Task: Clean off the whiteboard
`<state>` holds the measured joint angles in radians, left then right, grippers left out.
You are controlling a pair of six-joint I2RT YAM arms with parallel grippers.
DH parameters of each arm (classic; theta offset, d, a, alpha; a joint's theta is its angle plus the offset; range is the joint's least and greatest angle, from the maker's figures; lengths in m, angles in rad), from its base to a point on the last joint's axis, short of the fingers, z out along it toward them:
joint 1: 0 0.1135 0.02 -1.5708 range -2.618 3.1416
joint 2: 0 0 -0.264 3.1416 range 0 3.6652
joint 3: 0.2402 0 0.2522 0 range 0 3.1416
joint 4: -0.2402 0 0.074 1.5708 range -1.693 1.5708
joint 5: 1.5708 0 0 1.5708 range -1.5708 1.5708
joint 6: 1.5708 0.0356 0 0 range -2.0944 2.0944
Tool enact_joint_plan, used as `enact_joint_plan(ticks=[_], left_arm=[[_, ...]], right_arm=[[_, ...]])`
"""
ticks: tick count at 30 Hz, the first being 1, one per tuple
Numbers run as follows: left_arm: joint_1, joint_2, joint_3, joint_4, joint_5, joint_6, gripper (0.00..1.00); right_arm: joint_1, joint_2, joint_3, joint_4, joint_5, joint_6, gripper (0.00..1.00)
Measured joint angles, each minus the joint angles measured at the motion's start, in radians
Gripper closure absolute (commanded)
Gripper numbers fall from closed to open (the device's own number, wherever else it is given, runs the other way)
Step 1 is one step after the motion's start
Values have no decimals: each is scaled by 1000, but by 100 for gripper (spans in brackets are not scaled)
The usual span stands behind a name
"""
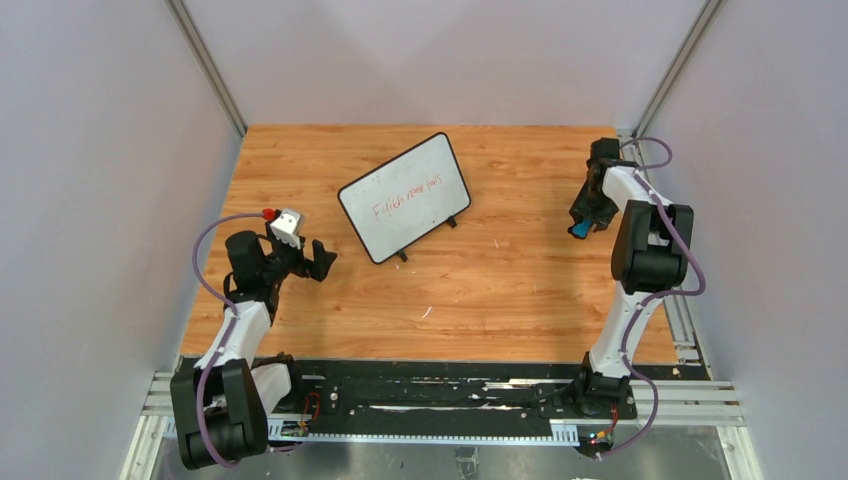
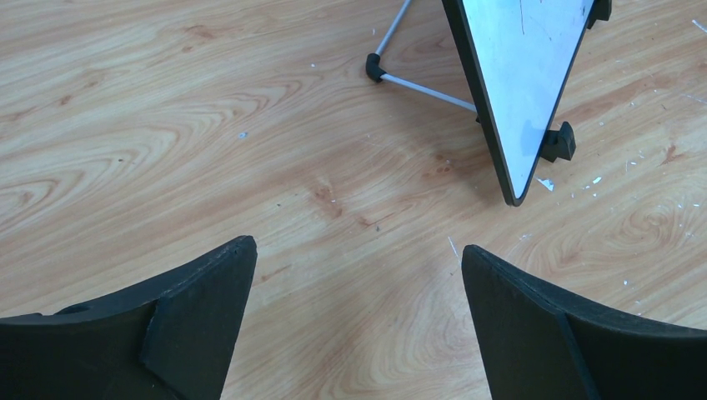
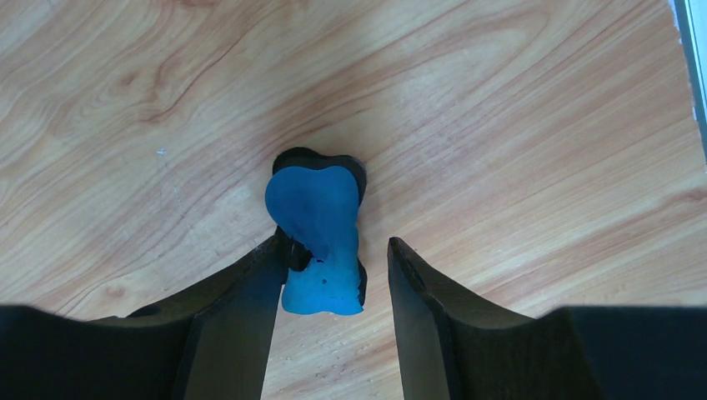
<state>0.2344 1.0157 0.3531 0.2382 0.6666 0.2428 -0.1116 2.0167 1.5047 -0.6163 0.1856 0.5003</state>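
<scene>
We see the right gripper (image 3: 333, 243) pointing down, its 2 fingers straddling a blue eraser (image 3: 315, 208) on the wooden table (image 1: 500, 290). 1 finger touches the eraser and the other shows a gap. That arm reaches forward along the right edge. The left gripper (image 2: 354, 250) hangs spread wide over the wood, its arm bent. The whiteboard (image 1: 405, 196) stands propped mid-table with red writing on its face.

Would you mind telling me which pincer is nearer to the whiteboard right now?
Left. The left pincer sits just off the near-left corner of the whiteboard. The right pincer is farther away, out beyond the board's right side.
</scene>
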Motion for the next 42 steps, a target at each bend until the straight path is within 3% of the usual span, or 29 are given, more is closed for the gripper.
enact_joint_plan(ticks=[21, 29, 34, 39, 42], left_arm=[[0, 10, 0, 0, 0, 0, 2], [0, 14, 0, 0, 0, 0, 2], [0, 14, 0, 0, 0, 0, 3], [0, 14, 0, 0, -1, 0, 6], [0, 14, 0, 0, -6, -2, 7]], right_arm=[[-14, 24, 0, 13, -34, -4, 58], [-14, 30, 0, 14, -48, -9, 76], [-14, 30, 0, 15, -48, -11, 80], [-14, 23, -11, 24, -47, -13, 99], [-10, -2, -41, 36, -48, -23, 99]])
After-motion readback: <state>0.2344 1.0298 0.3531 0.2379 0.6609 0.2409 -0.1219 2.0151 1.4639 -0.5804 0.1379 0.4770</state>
